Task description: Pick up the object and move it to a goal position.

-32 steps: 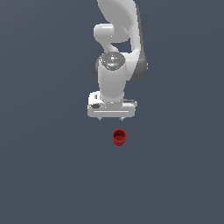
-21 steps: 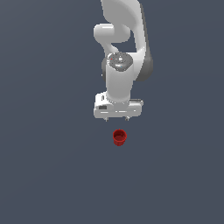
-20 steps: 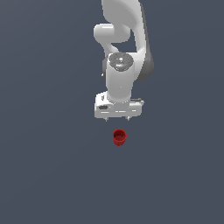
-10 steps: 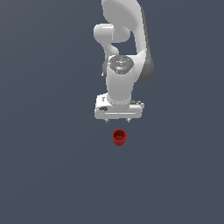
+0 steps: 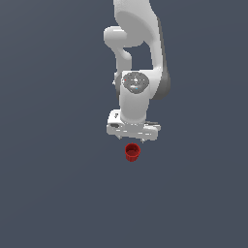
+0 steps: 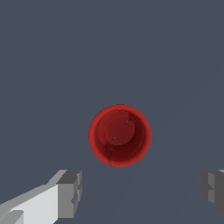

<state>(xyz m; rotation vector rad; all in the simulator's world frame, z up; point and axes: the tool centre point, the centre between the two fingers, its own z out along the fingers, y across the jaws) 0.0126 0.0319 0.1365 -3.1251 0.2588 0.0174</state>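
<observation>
We see no writing or labels anywhere. Our gripper (image 5: 133, 139) is spread wide, lower than a moment ago, hovering just above the upright red cup (image 5: 132, 152), which stays put on the table (image 5: 53, 193).

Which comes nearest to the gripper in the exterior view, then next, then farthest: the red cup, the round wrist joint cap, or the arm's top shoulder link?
1. red cup, just below the gripper.
2. round wrist joint cap, above it on the arm.
3. top shoulder link, highest in the view.
</observation>
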